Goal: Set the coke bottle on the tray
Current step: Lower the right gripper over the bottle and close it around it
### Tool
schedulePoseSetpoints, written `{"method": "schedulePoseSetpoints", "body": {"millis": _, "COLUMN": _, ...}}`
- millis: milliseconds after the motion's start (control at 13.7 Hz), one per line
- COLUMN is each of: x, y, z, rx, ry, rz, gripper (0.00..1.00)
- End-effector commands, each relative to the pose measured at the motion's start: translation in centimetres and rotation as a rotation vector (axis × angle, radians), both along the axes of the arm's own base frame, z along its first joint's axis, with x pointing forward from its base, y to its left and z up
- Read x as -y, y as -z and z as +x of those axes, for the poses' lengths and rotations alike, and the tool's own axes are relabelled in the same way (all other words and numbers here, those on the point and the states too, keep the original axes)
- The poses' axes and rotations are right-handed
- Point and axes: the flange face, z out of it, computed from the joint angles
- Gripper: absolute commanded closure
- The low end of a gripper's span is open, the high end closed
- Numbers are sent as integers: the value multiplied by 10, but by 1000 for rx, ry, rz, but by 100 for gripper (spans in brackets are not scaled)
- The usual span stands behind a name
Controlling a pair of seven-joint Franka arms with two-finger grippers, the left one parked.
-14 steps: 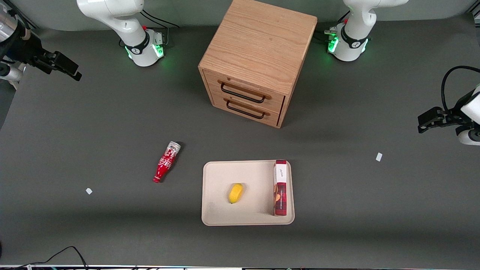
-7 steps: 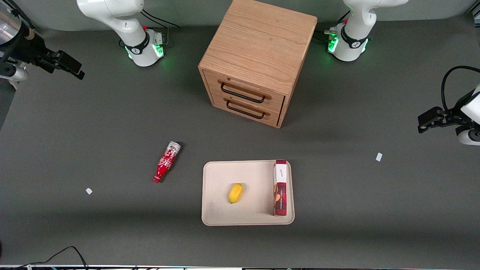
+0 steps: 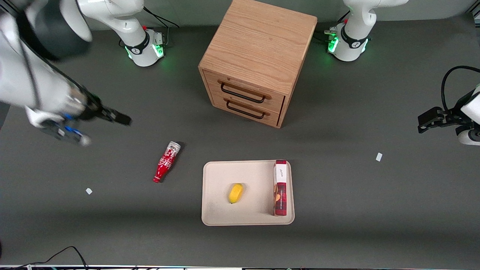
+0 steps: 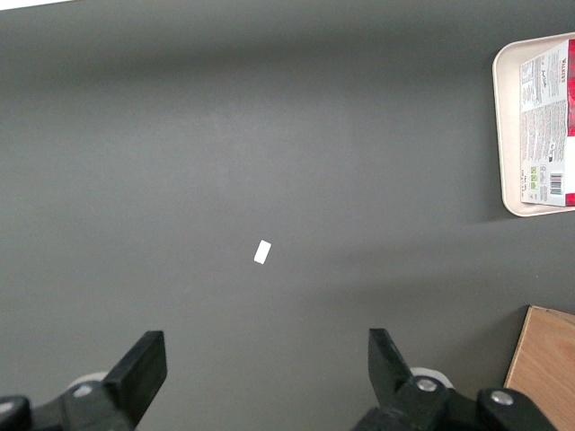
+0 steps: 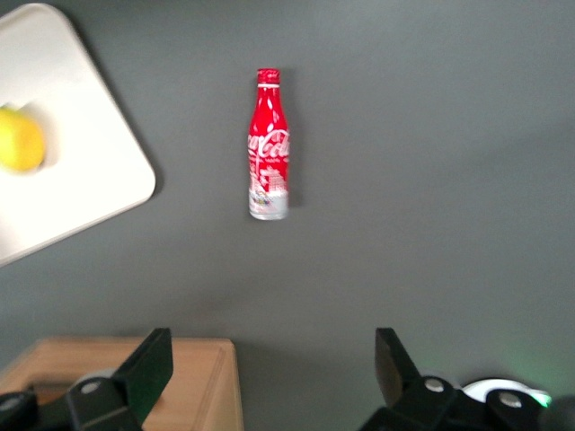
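The coke bottle [image 3: 167, 162] is slim and red with white script. It lies on its side on the grey table, silver base toward the cabinet and cap toward the front camera. It is beside the cream tray [image 3: 217, 176], toward the working arm's end, and apart from it. My right gripper [image 3: 122, 120] hangs above the table, farther from the front camera than the bottle and more toward the working arm's end. In the right wrist view the gripper [image 5: 272, 359] is open wide and empty, with the bottle [image 5: 269, 148] and a tray corner [image 5: 81, 180] below it.
A yellow lemon [image 3: 236, 192] and a red-and-white box [image 3: 280, 187] sit on the tray. A wooden two-drawer cabinet [image 3: 258, 56] stands farther from the front camera than the tray. Small white scraps [image 3: 89, 191] [image 3: 379, 156] lie on the table.
My right arm has swung in from the table's edge toward the bottle, coming nearer the front camera. The bottle, tray and its contents have not moved.
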Motion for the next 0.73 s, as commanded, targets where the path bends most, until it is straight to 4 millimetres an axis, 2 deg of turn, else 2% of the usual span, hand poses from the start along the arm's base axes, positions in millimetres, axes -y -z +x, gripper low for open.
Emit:
{"method": "schedulePoseSetpoints", "body": {"millis": 0, "x": -23, "y": 99, "z": 27, "rx": -50, "ry": 124, "rz": -56, "gripper": 0}}
{"method": "schedulePoseSetpoints", "body": {"millis": 146, "x": -21, "y": 164, "z": 23, "rx": -36, "ry": 145, "rz": -103, "gripper": 0}}
{"method": "schedulePoseSetpoints", "body": {"millis": 366, "x": -19, "y": 235, "z": 9, "rx": 25, "ry": 156, "rz": -130, "gripper": 0}}
{"method": "schedulePoseSetpoints", "body": {"millis": 585, "x": -19, "y": 273, "z": 1, "rx": 65, "ry": 194, "rz": -123, "gripper": 0}}
{"method": "schedulePoseSetpoints", "body": {"millis": 659, "x": -18, "y": 279, "z": -1, "rx": 72, "ry": 194, "rz": -119, "gripper": 8}}
